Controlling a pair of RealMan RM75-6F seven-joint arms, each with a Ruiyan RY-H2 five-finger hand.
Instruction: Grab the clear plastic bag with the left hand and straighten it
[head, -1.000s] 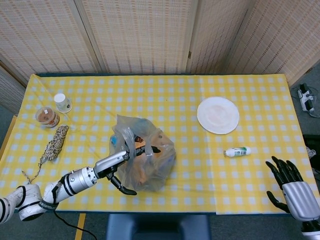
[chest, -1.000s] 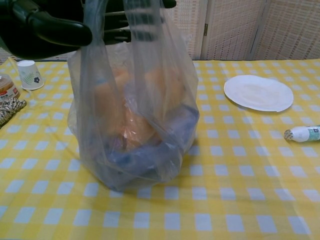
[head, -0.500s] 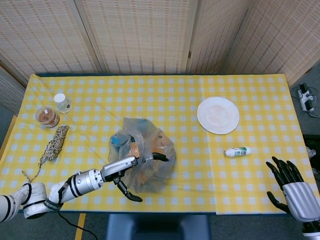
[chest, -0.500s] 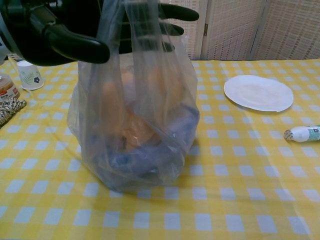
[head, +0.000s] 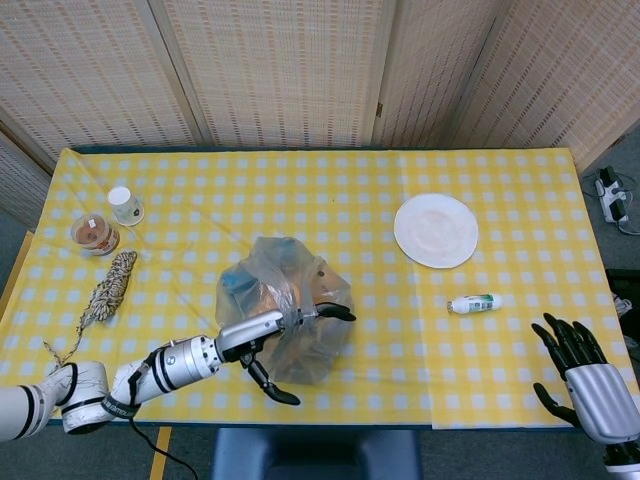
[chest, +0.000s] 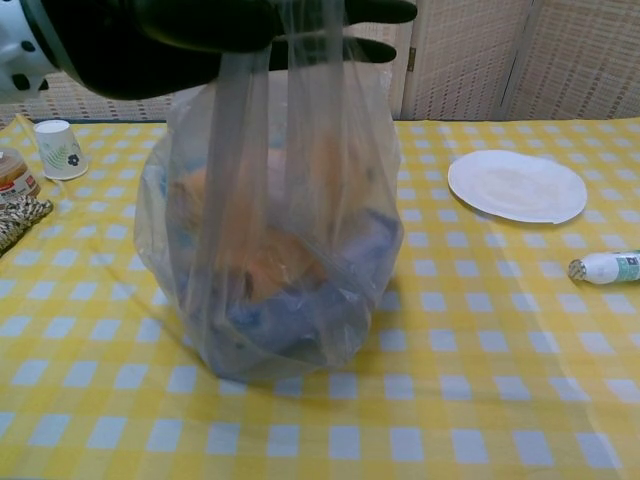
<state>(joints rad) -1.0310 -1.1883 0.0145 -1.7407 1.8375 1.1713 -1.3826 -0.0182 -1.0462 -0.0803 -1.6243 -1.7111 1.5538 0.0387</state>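
Bag: your clear plastic bag (head: 285, 320) stands on the table (head: 330, 200) near the middle of the front edge, its base on the yellow check cloth. In the chest view it (chest: 275, 250) rises upright, the two handle strips pulled up taut to the top of the frame.
Bag contents: through the film you see orange and blue shapes, blurred; you cannot tell what they are.
Left hand: your left hand (head: 285, 330) reaches in from the front left corner and holds the bag's handles at the top; the chest view shows the dark hand (chest: 200, 40) with the strips gathered under it and fingers (chest: 375, 12) stretched out to the right.
Right hand: your right hand (head: 580, 370) hangs off the front right corner of the table, holding nothing, fingers spread apart.
Plate: a white plate (head: 436, 230) lies well apart from the bag, toward the right back part of the table.
Bottle: a small white bottle (head: 475, 303) lies on its side between the plate and the front right corner.
Left edge: a paper cup (head: 124, 204), a round tub (head: 95, 234) and a twine bundle (head: 108, 287) sit close together by the left edge.
In the way: the bag fills the middle of the chest view and hides the table behind it.
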